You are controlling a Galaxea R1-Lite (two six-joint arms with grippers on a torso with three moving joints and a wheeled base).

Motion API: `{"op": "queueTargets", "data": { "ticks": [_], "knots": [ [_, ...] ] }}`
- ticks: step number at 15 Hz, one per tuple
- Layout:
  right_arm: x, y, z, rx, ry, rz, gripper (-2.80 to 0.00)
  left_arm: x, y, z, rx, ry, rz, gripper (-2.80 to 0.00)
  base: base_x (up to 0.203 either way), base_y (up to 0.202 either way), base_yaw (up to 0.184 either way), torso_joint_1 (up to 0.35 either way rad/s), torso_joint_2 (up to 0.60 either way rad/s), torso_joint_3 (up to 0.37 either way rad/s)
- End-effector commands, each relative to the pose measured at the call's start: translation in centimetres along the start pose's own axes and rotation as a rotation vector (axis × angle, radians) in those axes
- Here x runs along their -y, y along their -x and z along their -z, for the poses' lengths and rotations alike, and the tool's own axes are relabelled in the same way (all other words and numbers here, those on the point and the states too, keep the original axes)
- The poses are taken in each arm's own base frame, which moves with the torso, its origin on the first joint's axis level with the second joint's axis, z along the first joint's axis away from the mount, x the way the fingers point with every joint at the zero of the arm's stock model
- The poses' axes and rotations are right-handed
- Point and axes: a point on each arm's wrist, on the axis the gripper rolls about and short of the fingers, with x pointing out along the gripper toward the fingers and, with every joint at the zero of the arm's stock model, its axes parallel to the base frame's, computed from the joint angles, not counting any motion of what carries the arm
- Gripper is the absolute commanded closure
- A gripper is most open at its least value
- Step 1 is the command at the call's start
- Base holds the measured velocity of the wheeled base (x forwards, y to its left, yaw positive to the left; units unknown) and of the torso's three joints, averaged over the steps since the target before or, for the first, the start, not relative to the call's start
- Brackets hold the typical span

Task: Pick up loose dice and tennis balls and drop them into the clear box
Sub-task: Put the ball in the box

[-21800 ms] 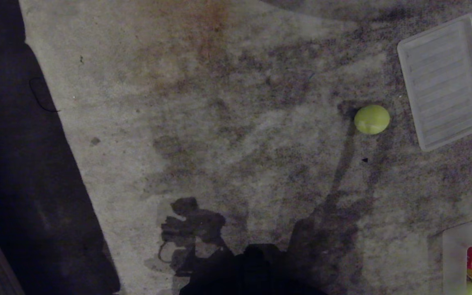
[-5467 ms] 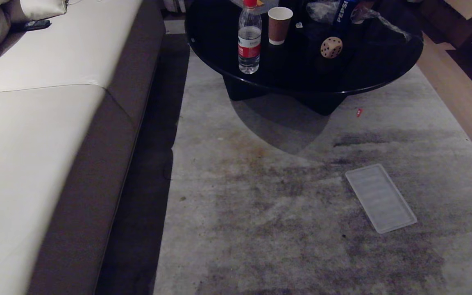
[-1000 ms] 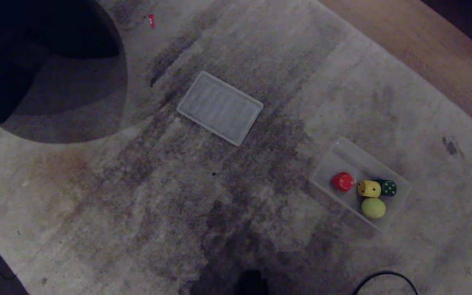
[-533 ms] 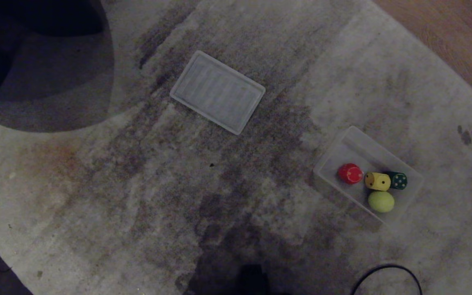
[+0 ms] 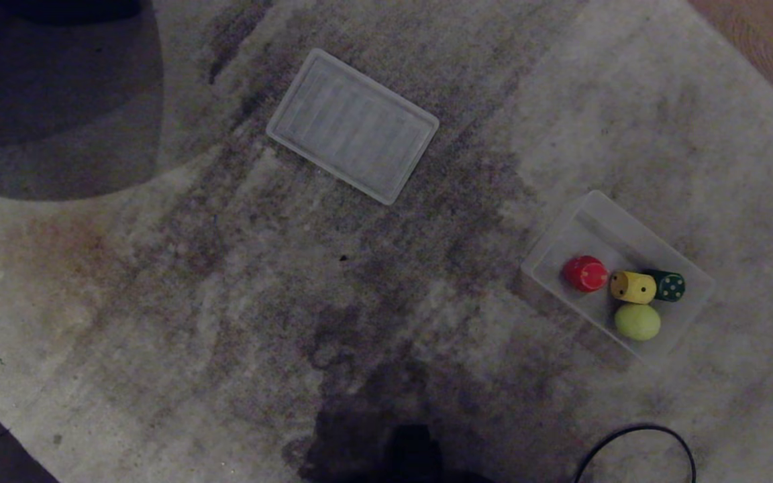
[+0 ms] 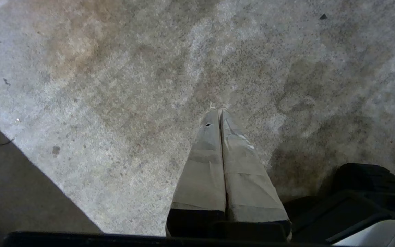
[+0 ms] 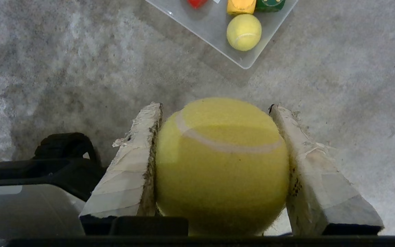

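My right gripper (image 7: 215,105) is shut on a fuzzy yellow-green tennis ball (image 7: 221,164), held above the carpet short of the clear box (image 7: 211,27). In the head view the clear box (image 5: 581,221) lies on the carpet at the right. It holds a red die (image 5: 585,273), a yellow die (image 5: 633,286), a dark green die (image 5: 670,286) and another tennis ball (image 5: 637,321). My left gripper (image 6: 220,109) hangs shut and empty over bare carpet. Neither gripper shows in the head view.
A flat ribbed translucent lid (image 5: 353,125) lies on the carpet up and left of the box. A black cable (image 5: 635,449) loops at the near right. The round table's shadow (image 5: 58,100) covers the far left, and wood floor (image 5: 762,40) shows far right.
The whole head view has shifted, so the camera moved: lid and box slid up the picture, the box also rightward. Neither has moved on the carpet.
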Motion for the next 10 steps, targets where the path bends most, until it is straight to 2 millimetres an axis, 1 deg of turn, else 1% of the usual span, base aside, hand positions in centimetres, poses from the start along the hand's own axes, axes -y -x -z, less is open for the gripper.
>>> {"op": "queueTargets", "data": {
  "ticks": [1,7,9,10],
  "knots": [
    [0.0,0.0,0.0,-0.001,-0.001,0.000,0.00,0.0,0.0,0.0,-0.003,0.004,-0.002,0.00,0.000,0.000,0.000,-0.003,0.00,-0.034],
    [0.0,0.0,0.0,-0.003,0.013,0.001,0.00,0.0,0.0,0.0,-0.003,0.002,-0.002,0.00,0.000,0.000,0.000,0.000,0.00,0.000],
    [-0.1,0.1,-0.7,-0.023,0.013,0.009,0.00,0.0,0.0,0.0,-0.003,0.002,-0.002,0.00,0.000,0.000,0.000,0.000,0.00,0.000],
    [-0.1,-0.1,-1.6,-0.061,0.011,0.011,0.00,0.0,0.0,0.0,-0.003,0.002,-0.002,0.00,0.000,0.000,0.000,0.000,0.00,0.000]
  ]
}}
